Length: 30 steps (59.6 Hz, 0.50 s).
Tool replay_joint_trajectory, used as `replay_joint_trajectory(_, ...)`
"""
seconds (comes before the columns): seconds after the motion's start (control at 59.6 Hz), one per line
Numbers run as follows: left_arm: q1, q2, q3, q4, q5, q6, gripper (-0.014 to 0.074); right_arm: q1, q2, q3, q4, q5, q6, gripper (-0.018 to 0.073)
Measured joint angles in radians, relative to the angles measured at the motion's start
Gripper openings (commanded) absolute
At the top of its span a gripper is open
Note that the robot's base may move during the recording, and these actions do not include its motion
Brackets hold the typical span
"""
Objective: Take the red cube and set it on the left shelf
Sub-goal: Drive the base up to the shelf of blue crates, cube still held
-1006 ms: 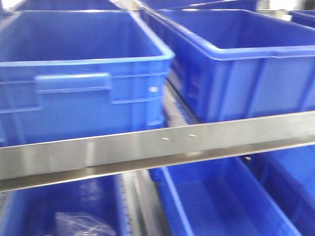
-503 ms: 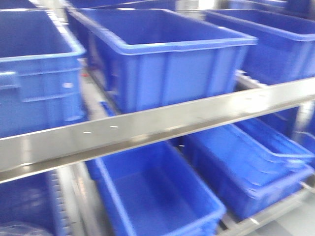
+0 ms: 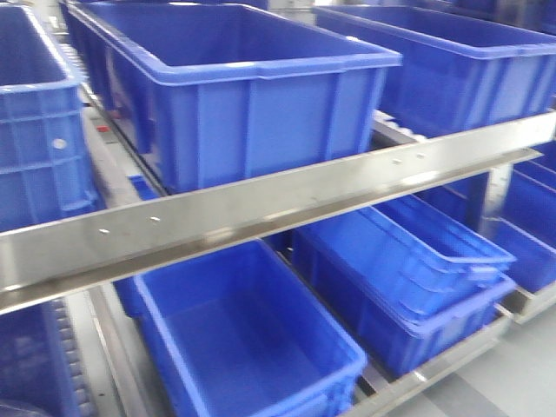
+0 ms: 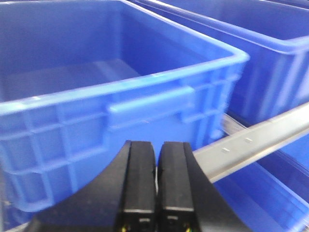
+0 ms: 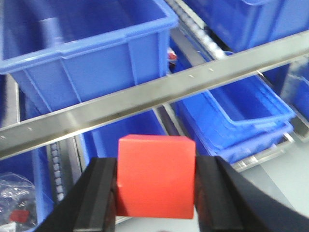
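Half done, by the look of it: the solid red plastic cube [image 5: 155,169] is clamped between the black jaws of the right gripper [image 5: 157,193], out off the front edge of the long, steel-railed left shelf [image 3: 261,208] and not yet on it. The left gripper [image 4: 155,179] hangs empty, jaws pressed together, facing a ribbed blue plastic crate [image 4: 96,121]. The placing is all that's left.

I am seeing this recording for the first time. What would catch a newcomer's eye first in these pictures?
The red cube stands out brightly, clamped between the fingers of the right gripper in the right wrist view. Nearly everything else is blue: big ribbed crates fill the left shelf, crossed by its shiny steel front rail. The left gripper is shut on nothing, close before another crate.
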Motion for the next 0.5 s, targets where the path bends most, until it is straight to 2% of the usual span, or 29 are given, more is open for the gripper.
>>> replay_joint_trajectory(0.503, 0.0, 0.0, 0.0, 0.0, 0.0, 0.0, 0.0102, 0.0, 0.002, 0.0, 0.0, 0.0, 0.0, 0.0055)
